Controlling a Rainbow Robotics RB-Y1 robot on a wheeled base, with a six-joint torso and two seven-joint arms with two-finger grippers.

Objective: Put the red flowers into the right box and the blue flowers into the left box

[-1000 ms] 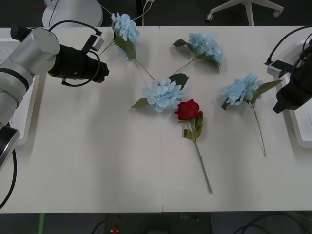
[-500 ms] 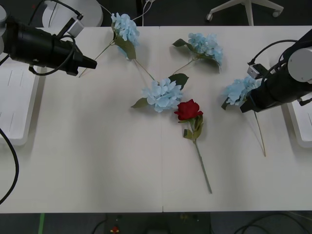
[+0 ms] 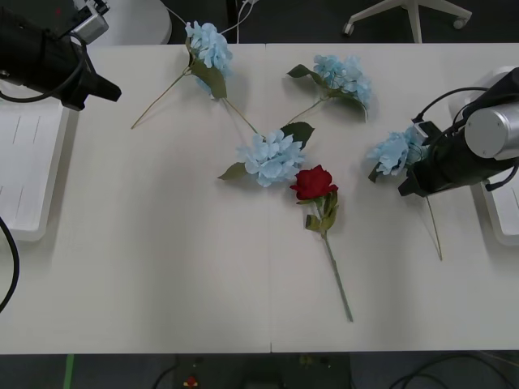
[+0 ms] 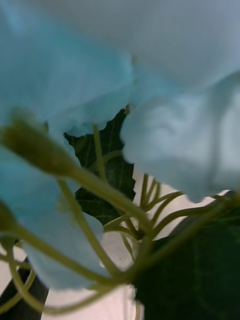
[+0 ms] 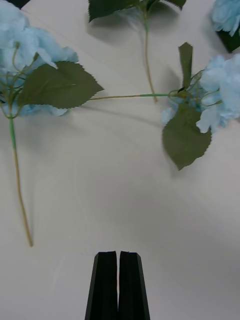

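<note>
1. Bench (image 3: 162, 267) carries four blue flowers and one red rose (image 3: 314, 182), all loose, none in a box.
2. Blue flowers: one at far left (image 3: 208, 44), one at far centre-right (image 3: 343, 77), one mid-bench (image 3: 270, 156) just beside the rose head, one at right (image 3: 392, 151).
3. Left box (image 3: 24, 174) sits at the left edge of the bench; the part in view holds no flower. Right box (image 3: 503, 215) sits at the right edge, mostly hidden behind the right arm; contents cannot be told.
4. Right gripper (image 3: 408, 185) is right up against the right-hand blue flower, near its stem. The right wrist view shows pale petals and thin green stalks (image 4: 100, 195) very close. Jaws: open.
5. Left gripper (image 3: 109, 91) hangs over the far-left corner beside the left box; jaws pressed together, holding nothing (image 5: 118, 285).
6. Judgement: every blue flower remains to go left and the one rose on the bench to go right.
</note>
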